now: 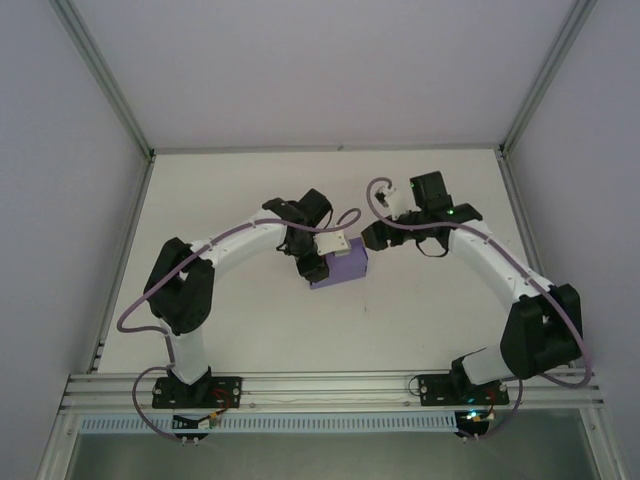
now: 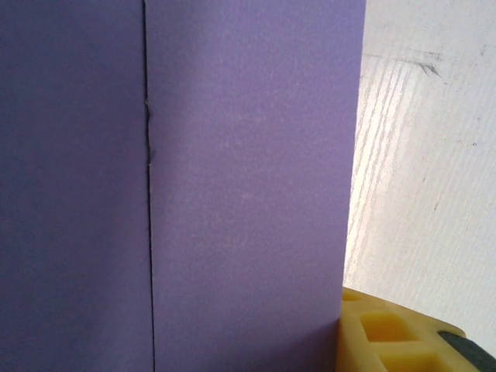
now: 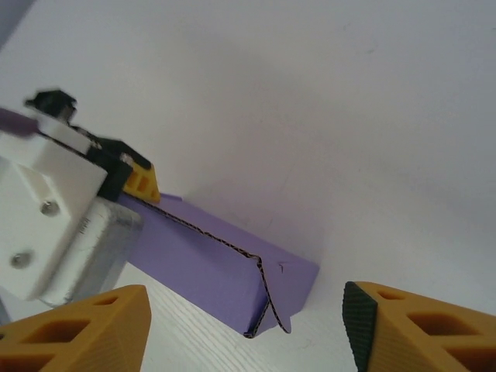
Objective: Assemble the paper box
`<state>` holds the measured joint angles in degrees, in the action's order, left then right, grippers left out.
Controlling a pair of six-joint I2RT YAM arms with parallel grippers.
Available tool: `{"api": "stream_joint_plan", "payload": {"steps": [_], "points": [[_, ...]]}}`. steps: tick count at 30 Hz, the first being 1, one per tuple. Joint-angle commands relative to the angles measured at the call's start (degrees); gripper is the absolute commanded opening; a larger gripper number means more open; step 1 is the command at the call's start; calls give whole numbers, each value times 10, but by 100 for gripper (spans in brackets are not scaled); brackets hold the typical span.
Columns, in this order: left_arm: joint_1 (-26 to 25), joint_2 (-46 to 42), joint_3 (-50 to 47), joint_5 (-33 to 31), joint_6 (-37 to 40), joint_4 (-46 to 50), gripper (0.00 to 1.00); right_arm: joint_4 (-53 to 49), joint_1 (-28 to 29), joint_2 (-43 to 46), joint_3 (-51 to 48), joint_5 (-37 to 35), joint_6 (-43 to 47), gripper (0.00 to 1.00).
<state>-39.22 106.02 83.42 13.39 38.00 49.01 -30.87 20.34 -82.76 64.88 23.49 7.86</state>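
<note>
While our left end effector [image 1: 308, 262] clamps one end of the paper box [image 1: 340, 268], which lies at the middle of the table [image 1: 250, 330], we should bring the empty, part-spread right end effector [image 3: 245, 306] squarely onto the loose end flap and fold along its crease.

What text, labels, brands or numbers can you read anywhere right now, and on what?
None can be read.
The paper box is plain lavender card, with no print on any face shown.
The white housing on the left arm shows screws but no lettering.
The table bears no marks or signs.
</note>
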Motion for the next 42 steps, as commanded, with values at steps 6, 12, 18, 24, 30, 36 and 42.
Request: {"api": "stream_joint_plan", "payload": {"steps": [6, 12, 18, 24, 30, 36, 42], "points": [[4, 16, 2, 5, 7, 34, 39, -43, 20, -33, 25, -41, 41, 48], [4, 21, 9, 7, 5, 38, 39, -41, 24, -57, 27, -44, 52, 39], [5, 25, 14, 9, 3, 42, 39, -17, 29, -72, 27, -31, 43, 32], [5, 25, 14, 10, 2, 45, 39, -9, 40, -78, 32, -48, 37, 31], [4, 25, 15, 5, 0, 43, 39, -27, 44, -78, 44, -84, 18, 15], [4, 31, 21, 6, -8, 42, 39, 2, 88, -50, 15, -150, -81, 9], [4, 37, 28, 7, -15, 38, 39, 149, 144, -17, -85, -295, -227, 6]]}}
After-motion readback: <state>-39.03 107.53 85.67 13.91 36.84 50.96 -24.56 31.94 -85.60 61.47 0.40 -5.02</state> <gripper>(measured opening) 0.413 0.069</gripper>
